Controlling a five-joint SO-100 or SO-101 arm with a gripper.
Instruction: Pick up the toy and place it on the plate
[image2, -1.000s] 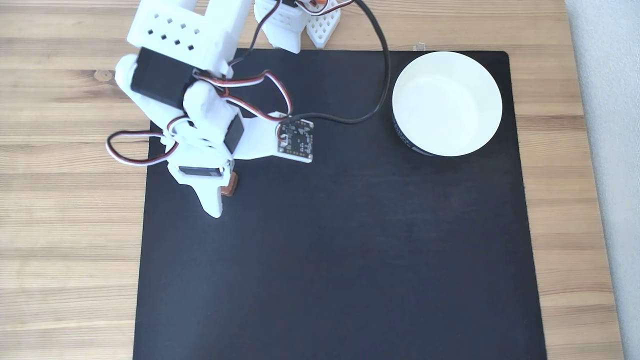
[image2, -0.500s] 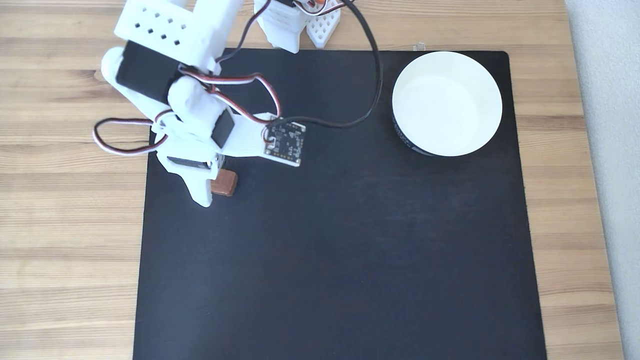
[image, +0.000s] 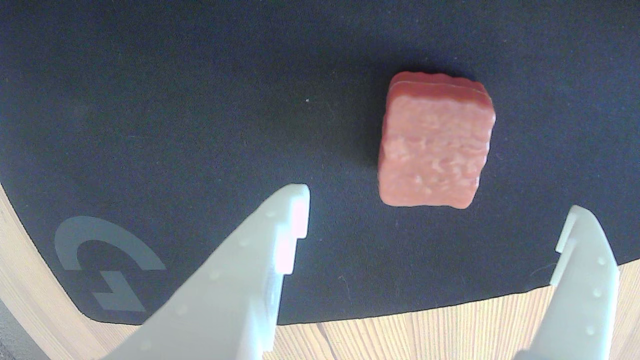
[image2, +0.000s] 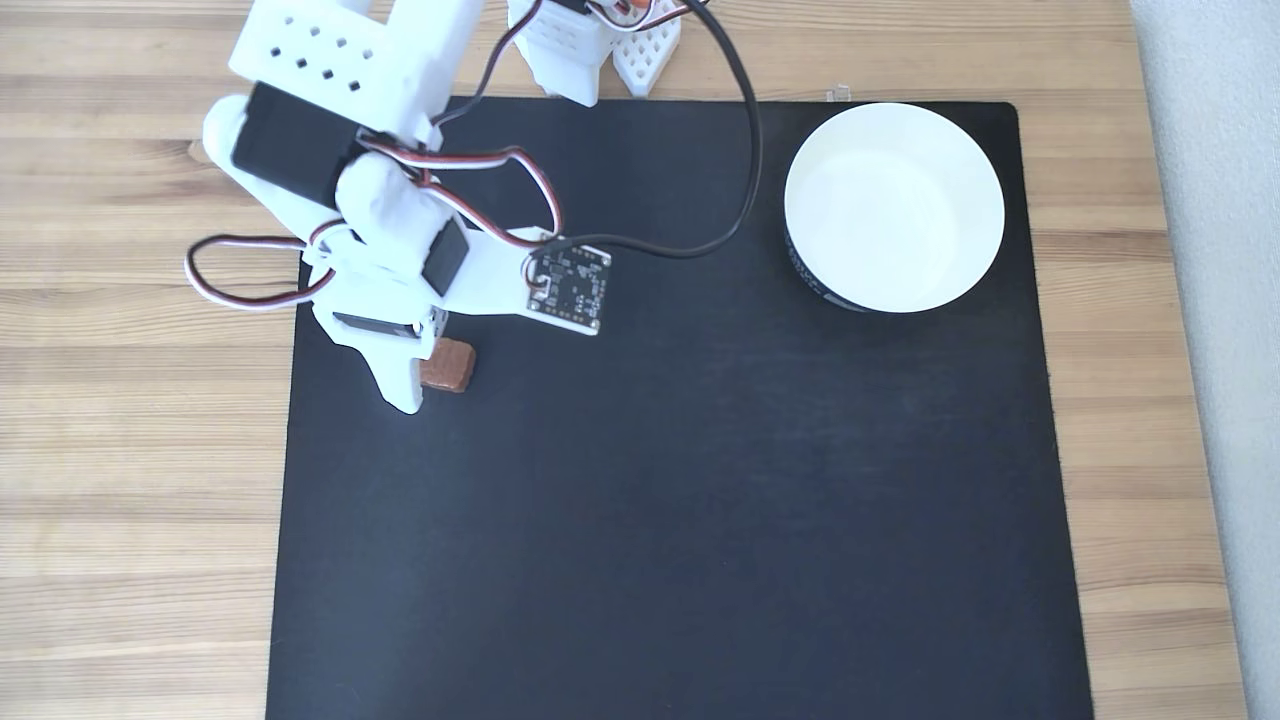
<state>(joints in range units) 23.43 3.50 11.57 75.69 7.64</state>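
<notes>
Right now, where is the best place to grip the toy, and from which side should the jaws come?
Grip the toy across its two long side faces, coming straight down from above. It lies flat on the black mat, and in the wrist view the open gripper already spans its narrow width.

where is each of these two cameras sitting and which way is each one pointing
Wrist view: rides on the arm, looks down past the open gripper at the toy on the black mat; both white fingers show.
Fixed view: sits overhead, looks straight down on the wooden table, mat, plate and white arm.
Shared: the toy, the mat, the table and the gripper.
</notes>
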